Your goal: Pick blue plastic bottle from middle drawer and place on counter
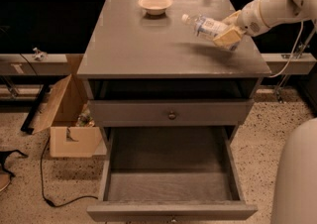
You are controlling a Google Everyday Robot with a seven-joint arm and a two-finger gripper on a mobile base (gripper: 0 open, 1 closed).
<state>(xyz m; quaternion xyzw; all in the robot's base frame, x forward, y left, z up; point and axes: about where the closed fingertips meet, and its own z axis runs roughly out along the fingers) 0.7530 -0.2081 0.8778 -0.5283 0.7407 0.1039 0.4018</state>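
Note:
My gripper (228,29) is shut on the blue plastic bottle (204,25), a clear bottle with a white cap pointing left. It holds the bottle lying sideways a little above the right part of the grey counter (133,44); the bottle's shadow falls on the slab below. The white arm reaches in from the upper right. The middle drawer (171,188) is pulled fully out at the bottom, and its plain grey inside holds nothing that I can see.
A small cream bowl (155,4) stands at the back of the counter. A shut drawer front with a round knob (172,115) sits above the open drawer. An open cardboard box (64,119) and a black cable (44,188) lie on the floor at left.

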